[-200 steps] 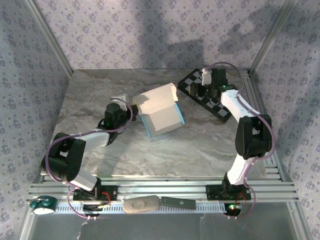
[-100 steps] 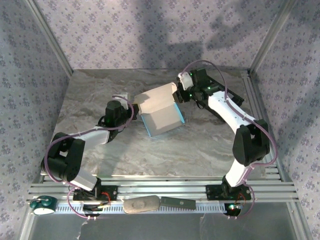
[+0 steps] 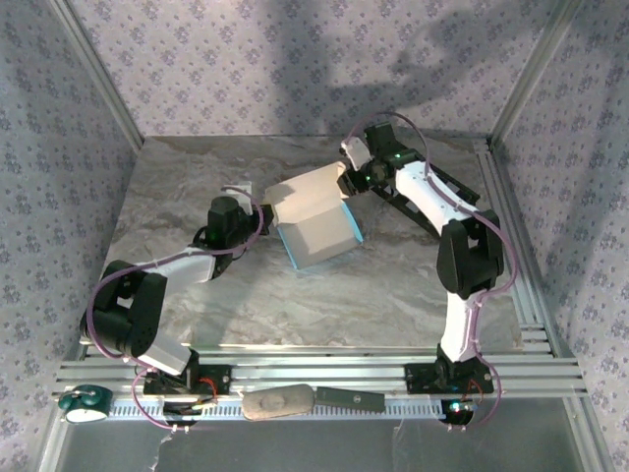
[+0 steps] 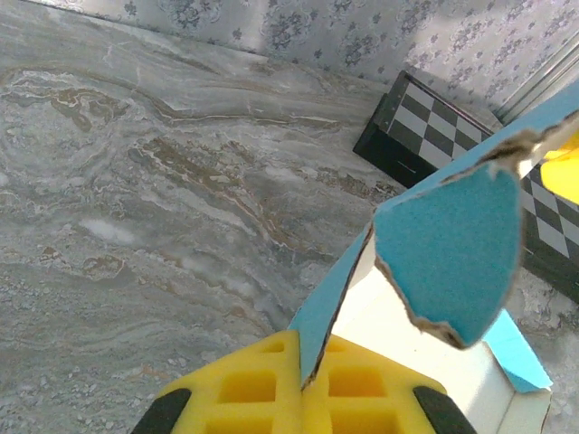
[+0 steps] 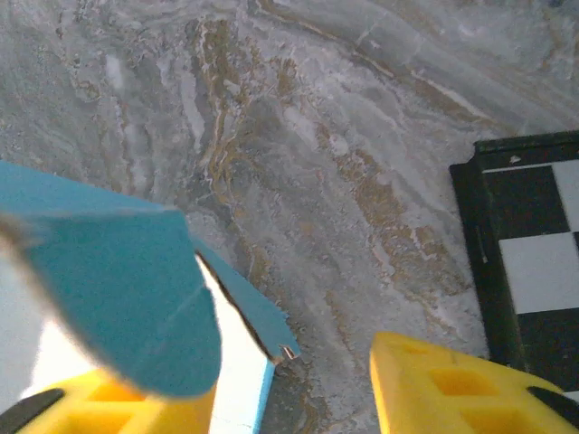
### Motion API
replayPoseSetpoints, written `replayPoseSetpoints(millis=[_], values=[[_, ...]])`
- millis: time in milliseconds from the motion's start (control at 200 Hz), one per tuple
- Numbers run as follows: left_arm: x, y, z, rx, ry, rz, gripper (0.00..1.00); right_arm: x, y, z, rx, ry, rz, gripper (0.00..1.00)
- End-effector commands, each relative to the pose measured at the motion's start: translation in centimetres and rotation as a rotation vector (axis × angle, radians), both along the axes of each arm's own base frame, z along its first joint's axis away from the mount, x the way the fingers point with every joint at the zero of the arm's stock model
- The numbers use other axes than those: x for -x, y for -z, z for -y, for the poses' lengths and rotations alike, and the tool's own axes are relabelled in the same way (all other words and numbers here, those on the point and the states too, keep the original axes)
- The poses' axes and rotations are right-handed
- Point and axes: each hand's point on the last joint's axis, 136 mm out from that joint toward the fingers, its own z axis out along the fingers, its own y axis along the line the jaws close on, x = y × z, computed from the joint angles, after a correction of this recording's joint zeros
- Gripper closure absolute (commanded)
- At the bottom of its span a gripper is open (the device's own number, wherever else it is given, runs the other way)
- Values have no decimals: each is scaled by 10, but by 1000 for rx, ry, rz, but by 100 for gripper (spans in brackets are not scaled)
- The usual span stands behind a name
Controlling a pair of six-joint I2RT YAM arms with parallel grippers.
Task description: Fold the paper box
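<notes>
Turquoise paper box (image 3: 319, 231) stays pinched by the left gripper (image 4: 303, 348); the right gripper (image 5: 262, 384), jaws apart, has swung in to its far flap (image 5: 127, 289), ready to fold.

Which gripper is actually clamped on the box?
The left gripper: its yellow fingers pinch the paper box by its edge. The right gripper has its fingers standing apart.
</notes>
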Motion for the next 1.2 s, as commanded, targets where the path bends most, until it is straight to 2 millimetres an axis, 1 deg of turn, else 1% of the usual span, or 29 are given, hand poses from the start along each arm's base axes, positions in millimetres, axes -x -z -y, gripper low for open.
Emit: replayPoseSetpoints(millis=[0,60,225,265,320,385,455,640,695,795,850,979,1099,1129,1139,1149,1194], values=[[-9,-13,6,4,22,39,100,0,-2,-14,-32,-40,-16,56],[-10,-13,7,4,22,38,100,0,2,-19,-34,-39,-27,62],[-16,-10,8,1,12,28,100,1,8,-28,-47,-11,-46,74],[-18,-9,7,-1,3,23,100,1,10,-30,-44,2,-48,78],[-20,-8,6,2,-9,18,100,1,12,-29,-40,35,-56,85],[-25,-8,5,8,-30,13,100,1,14,-29,-52,82,-55,95],[-29,-6,4,25,-50,-1,100,3,15,-26,-66,133,-45,100],[-34,-3,13,60,-72,-8,100,4,26,-16,-58,292,31,100],[-34,-4,15,63,-80,-4,100,7,30,-18,-70,305,34,100],[-33,-4,18,52,-89,10,100,12,32,-18,-71,328,58,100],[-31,-5,20,46,-89,20,100,13,33,-15,-71,345,69,100],[-27,2,22,14,-90,33,100,20,40,-11,-74,358,72,100],[-22,7,22,36,-92,50,100,29,46,-7,-102,367,95,100],[-21,9,21,39,-95,50,100,29,42,-7,-114,371,111,100],[-20,9,22,40,-94,51,100,34,50,-4,-104,372,99,100],[-20,10,22,40,-95,51,100,36,52,-3,-102,372,98,100],[-16,11,22,44,-98,61,100,41,53,-2,-113,375,115,100]])
